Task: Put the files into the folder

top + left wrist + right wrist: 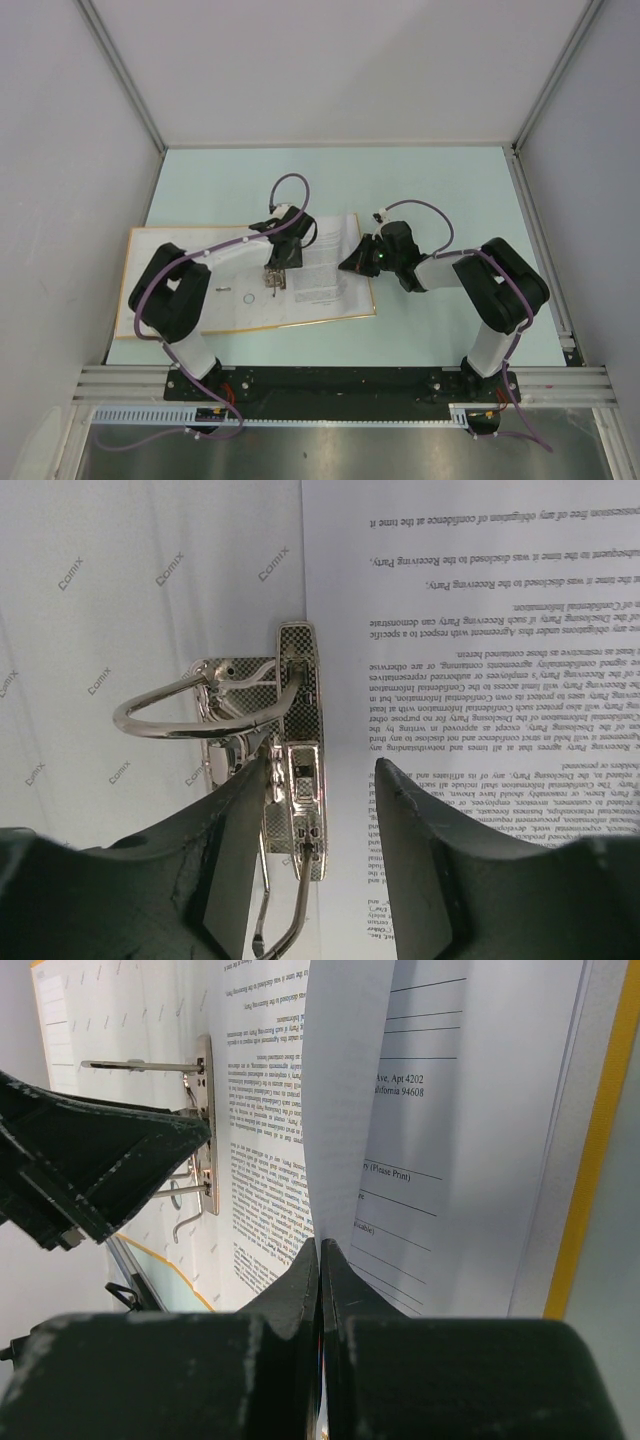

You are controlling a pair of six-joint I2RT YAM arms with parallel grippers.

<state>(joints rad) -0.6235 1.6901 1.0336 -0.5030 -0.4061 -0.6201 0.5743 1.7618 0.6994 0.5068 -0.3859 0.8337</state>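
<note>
The folder (170, 300) lies open on the table, orange-yellow at the rim and pale cream inside (100, 630). The files (325, 270) rest on its right half, printed text showing (480, 630). My left gripper (323, 770) hangs open over the metal ring mechanism (295, 710), whose near end lies below the gap between the fingers; nothing is held. In the top view it (275, 278) sits at the folder's middle. My right gripper (320, 1245) is shut on the edge of one sheet (345, 1090), which curls up off the sheets beneath it. From above, it (350, 265) is at the files' right edge.
The pale green table (430, 190) is boxed in by grey walls on three sides. An aluminium rail (350, 380) carrying both arm bases runs along the near edge. The folder's left cover reaches the left wall.
</note>
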